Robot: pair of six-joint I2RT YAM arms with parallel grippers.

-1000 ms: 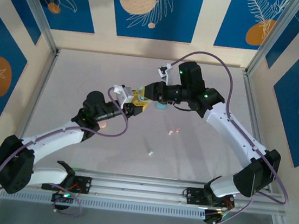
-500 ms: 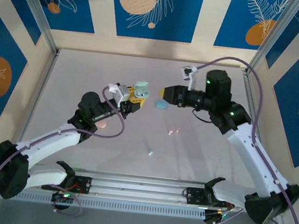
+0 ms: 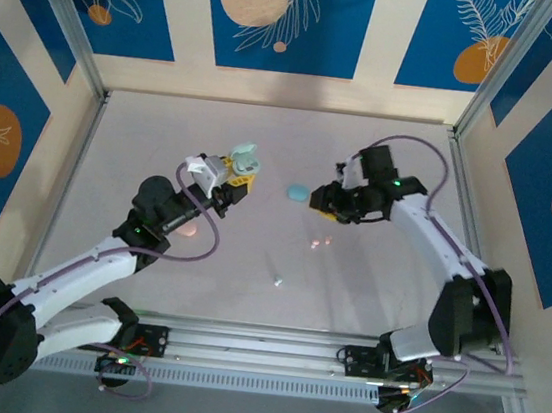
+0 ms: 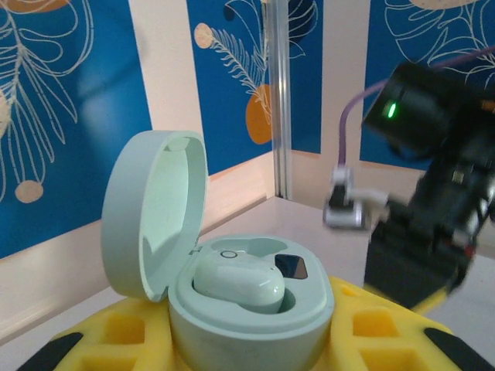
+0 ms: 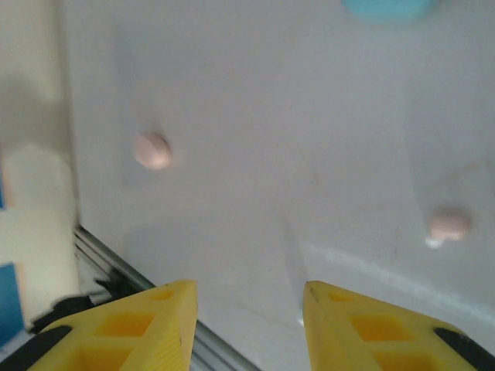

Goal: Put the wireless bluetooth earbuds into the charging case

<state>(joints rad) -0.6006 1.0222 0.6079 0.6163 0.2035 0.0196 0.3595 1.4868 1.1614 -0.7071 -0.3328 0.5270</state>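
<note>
Evidently the job is partly done: the left jaws are clamped on the base of a mint case (image 4: pixel 247 325), held up off the counter (image 3: pixel 384 311) left of its middle with the lid swung open, and one mint earbud (image 4: pixel 238 283) already sits in a well. The well beside it, where a dark contact shows, looks empty, so I judge that at least one bud is left for this case. A small pale bud (image 3: pixel 277 281) lies loose towards the near edge, about midway along it, and may be the mate. Two pink buds (image 5: pixel 151 151) lie near each other around the counter's middle, beneath the right jaws, which hover over them tilted down and partly apart, with nothing between them. A pale blue pebble-like thing (image 3: pixel 299 192), perhaps another case, rests between the two arms, and something pink (image 3: pixel 189 228) is half hidden under the left arm. Whether those are to be filled too I cannot tell.
</note>
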